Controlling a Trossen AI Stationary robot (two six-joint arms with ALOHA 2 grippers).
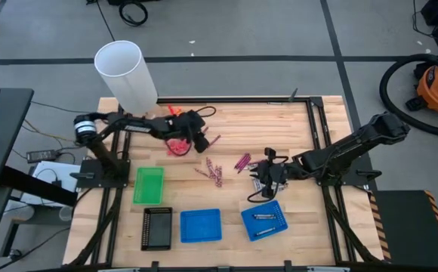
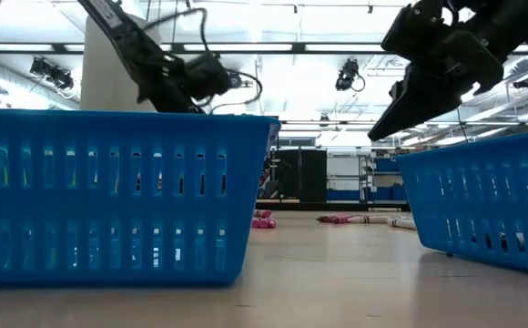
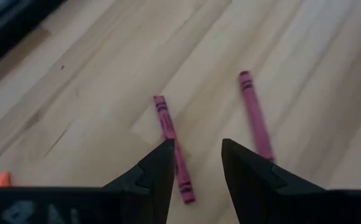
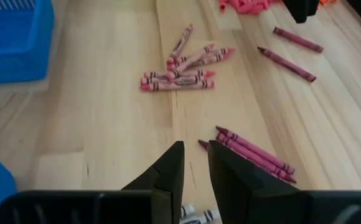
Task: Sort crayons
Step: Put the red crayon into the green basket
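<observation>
Two maroon crayons (image 3: 171,143) (image 3: 255,118) lie flat on the wooden table under my left gripper (image 3: 198,163), which is open and hovers over them (image 1: 201,140). One finger stands beside the nearer crayon; I see no touch. My right gripper (image 4: 196,158) is open by a narrow gap and empty, above the table (image 1: 268,172). Beside it lie a few magenta crayons (image 4: 252,152). A pinkish-red heap (image 4: 180,68) lies farther off. Grey crayons (image 4: 196,214) show just under its fingers.
Near the front edge stand a green tray (image 1: 149,185), a black tray (image 1: 157,227), a blue tray (image 1: 201,225) and a second blue tray (image 1: 264,221) holding grey crayons. A red heap (image 1: 177,145) lies by the left gripper. A white cylinder (image 1: 124,72) stands at the far left.
</observation>
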